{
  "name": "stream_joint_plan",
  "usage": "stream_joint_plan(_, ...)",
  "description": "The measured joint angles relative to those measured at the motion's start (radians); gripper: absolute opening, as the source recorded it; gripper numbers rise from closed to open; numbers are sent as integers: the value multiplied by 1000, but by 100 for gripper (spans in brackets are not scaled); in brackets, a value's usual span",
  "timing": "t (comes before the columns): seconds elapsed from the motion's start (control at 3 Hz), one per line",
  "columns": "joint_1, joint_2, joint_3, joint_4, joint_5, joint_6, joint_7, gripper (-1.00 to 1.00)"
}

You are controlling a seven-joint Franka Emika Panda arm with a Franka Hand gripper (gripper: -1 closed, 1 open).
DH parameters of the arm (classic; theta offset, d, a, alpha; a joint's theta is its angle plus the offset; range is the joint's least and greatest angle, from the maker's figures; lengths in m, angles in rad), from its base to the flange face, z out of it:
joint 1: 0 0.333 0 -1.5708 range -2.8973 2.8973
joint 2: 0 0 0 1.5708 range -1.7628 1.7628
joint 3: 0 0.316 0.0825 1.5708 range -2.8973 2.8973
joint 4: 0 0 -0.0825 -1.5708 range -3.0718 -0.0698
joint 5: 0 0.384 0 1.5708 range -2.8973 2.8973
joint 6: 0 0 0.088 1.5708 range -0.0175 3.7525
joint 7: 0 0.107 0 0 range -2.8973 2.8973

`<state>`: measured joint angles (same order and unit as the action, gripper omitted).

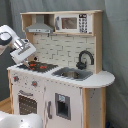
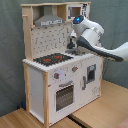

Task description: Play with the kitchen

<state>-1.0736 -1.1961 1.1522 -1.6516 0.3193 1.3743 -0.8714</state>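
The kitchen (image 1: 60,95) is a white and light-wood toy set with a black-red stovetop (image 1: 37,66), a grey hood (image 1: 40,26), a microwave (image 1: 70,22), a black faucet (image 1: 85,57) over the sink (image 1: 72,74), and a windowed oven door (image 1: 27,102). In the first exterior view my gripper (image 1: 27,57) hangs in front of the stovetop's left end, on a white arm coming in from the first exterior view's left. In the second exterior view the gripper (image 2: 73,48) sits to the right of the stovetop (image 2: 52,59), mostly hidden behind the arm.
A grey curtain (image 1: 117,60) hangs behind the kitchen. The kitchen stands on a light wooden surface (image 2: 102,107). A white rounded robot part (image 1: 20,121) fills the first exterior view's lower left corner. The arm's link (image 2: 107,52) reaches across the counter from the second exterior view's right.
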Motion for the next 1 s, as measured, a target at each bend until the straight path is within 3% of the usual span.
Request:
stream_joint_plan(0.67, 13, -127, 9, 101, -104, -39, 29, 100)
stream_joint_plan(1.0, 12, -206, 22, 139, -135, 6, 28, 100)
